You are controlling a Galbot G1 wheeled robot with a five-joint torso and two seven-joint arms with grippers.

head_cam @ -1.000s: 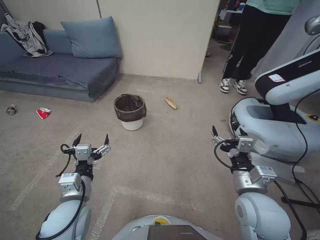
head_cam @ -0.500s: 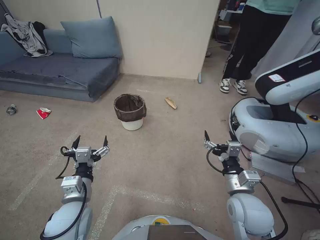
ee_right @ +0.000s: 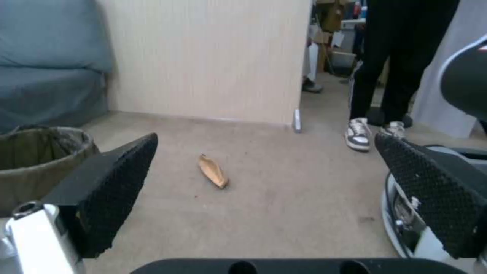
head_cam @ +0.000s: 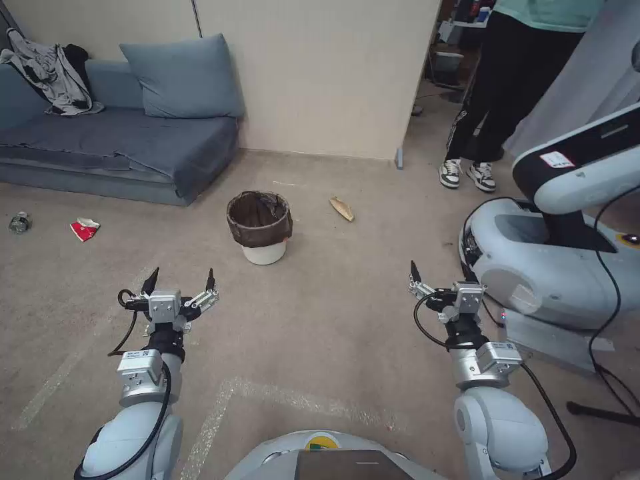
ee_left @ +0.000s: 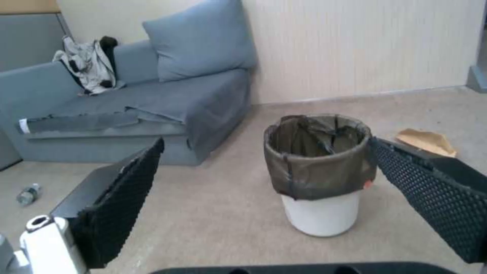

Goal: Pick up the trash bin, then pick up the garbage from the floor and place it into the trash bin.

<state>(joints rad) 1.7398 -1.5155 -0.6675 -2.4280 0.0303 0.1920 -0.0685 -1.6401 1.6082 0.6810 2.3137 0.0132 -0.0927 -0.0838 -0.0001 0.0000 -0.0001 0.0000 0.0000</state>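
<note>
The trash bin [head_cam: 259, 227], a white bucket with a dark bag folded over its rim, stands upright on the carpet ahead of me, a little left of centre. A brown paper wrapper [head_cam: 341, 208] lies to its right. Far left on the floor lie a red-and-white packet [head_cam: 85, 229] and a small bottle [head_cam: 19, 222]. My left gripper [head_cam: 181, 280] hovers open short of the bin, which shows between its fingers as the bin [ee_left: 319, 171]. My right gripper [head_cam: 440, 273] is open and holds nothing; the wrapper [ee_right: 213, 173] lies on the floor ahead of it.
A blue sofa [head_cam: 120, 143] with a cushion and clothes stands at the back left, against a beige wall [head_cam: 320, 73]. Another robot's grey base [head_cam: 547, 267] with cables sits close on my right. A person's legs [head_cam: 493, 100] stand beyond it.
My right arm has drawn inward to the left, away from the other robot's base. The whole picture has shifted slightly. The left arm has barely moved.
</note>
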